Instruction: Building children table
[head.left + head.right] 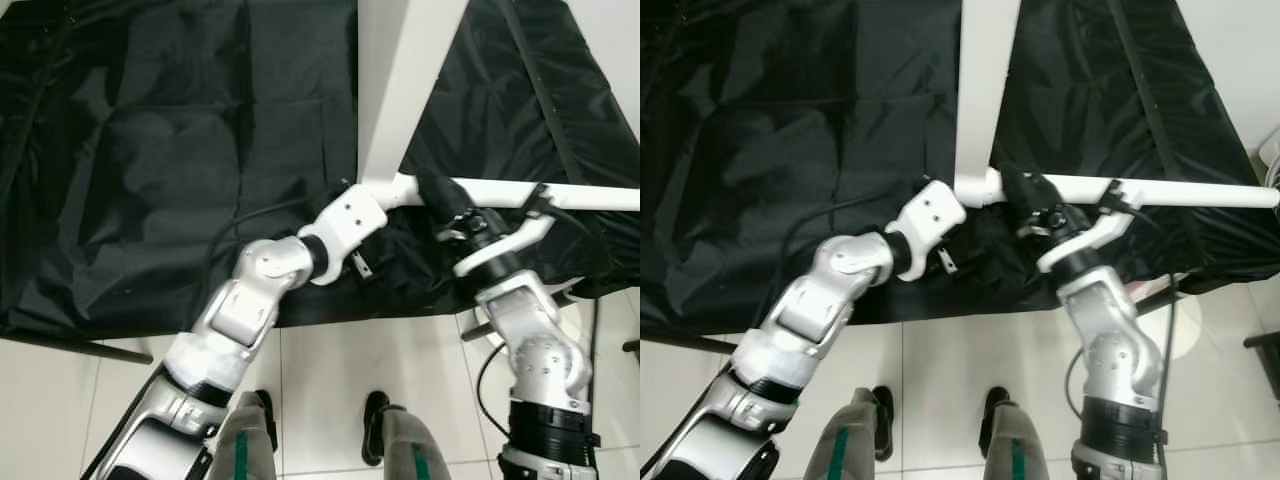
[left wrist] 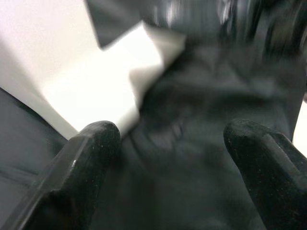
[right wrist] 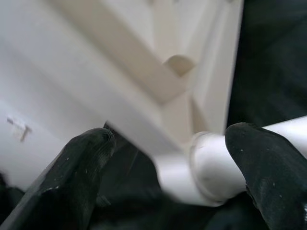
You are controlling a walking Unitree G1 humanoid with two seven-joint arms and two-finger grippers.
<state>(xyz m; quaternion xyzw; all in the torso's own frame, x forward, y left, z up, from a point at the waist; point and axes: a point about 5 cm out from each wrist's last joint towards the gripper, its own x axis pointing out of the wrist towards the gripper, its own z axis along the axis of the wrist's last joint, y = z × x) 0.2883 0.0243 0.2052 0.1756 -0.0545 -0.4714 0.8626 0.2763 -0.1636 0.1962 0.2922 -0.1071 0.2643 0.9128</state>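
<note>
We see one white table top [image 1: 400, 90] on edge over the black sheet [image 1: 150, 150], with one white leg [image 1: 560, 195] joined at its lower corner. Our right gripper [image 3: 168, 158] straddles that joint with fingers spread and nothing clamped. Our left gripper [image 2: 168, 143] is beside the corner, fingers wide apart and empty.

The robot has two silver, rounded-jointed arms with black collars and thin black cables, the left arm [image 1: 262, 282] showing small dark screw holes, the right arm [image 1: 530, 345] ribbed black below (grey legs with green stripes, black feet).
</note>
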